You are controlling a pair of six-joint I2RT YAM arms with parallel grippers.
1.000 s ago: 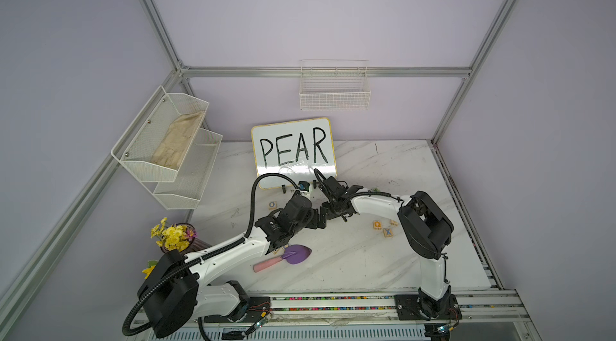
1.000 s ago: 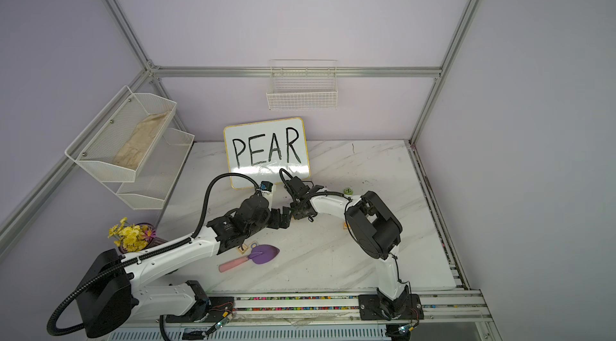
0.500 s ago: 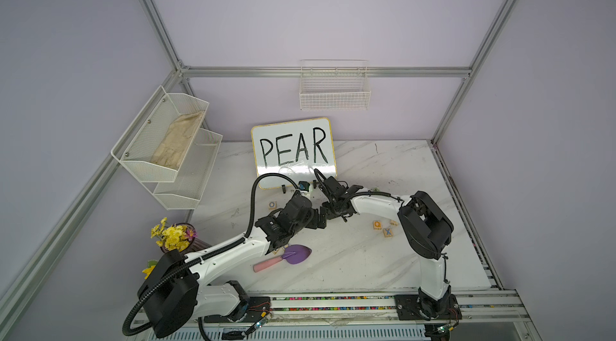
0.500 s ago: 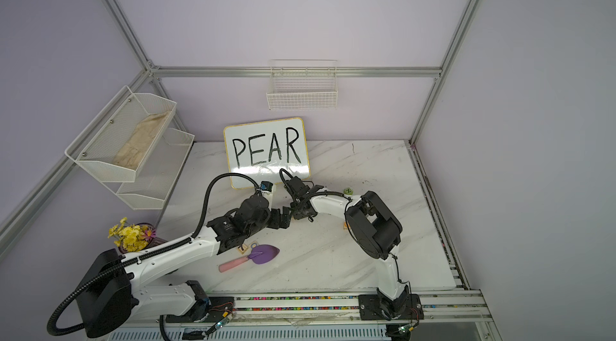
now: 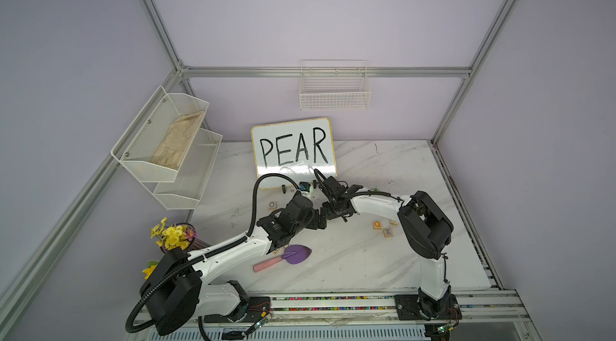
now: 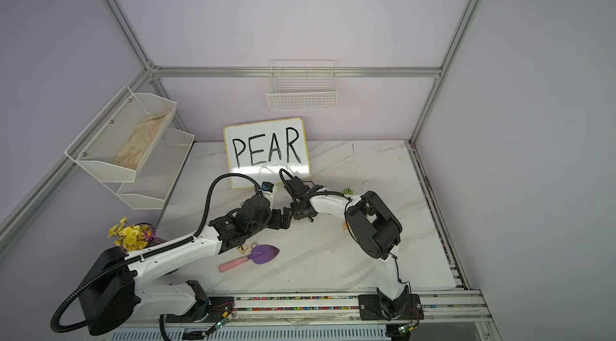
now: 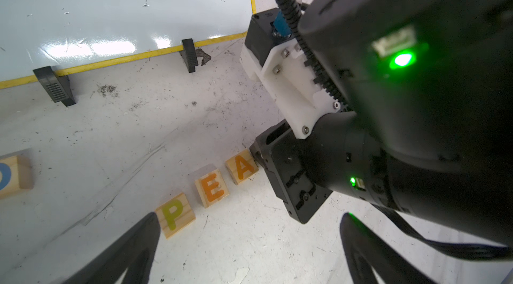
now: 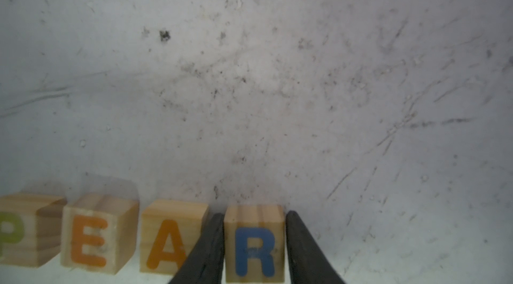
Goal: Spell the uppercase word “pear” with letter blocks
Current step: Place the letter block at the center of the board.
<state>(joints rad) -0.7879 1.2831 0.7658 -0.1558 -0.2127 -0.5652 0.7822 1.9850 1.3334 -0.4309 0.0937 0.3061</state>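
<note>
Right gripper [image 8: 254, 214] pinches the pale wooden blue-R cube [image 8: 254, 252], sitting at three o'clock of the orange-A wooden cube [image 8: 169, 241]; pulling away crooked, a finger [image 8: 208, 249] might knock that neighbour askew.

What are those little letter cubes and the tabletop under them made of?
The letter blocks look like pale bare wood: grain stripes run down the R block; the coloured capitals look matte, painted or printed. The tabletop looks like white marble or a marble-print laminate, grey-veined, scuffed and speckled; the pictures cannot settle which.
</note>
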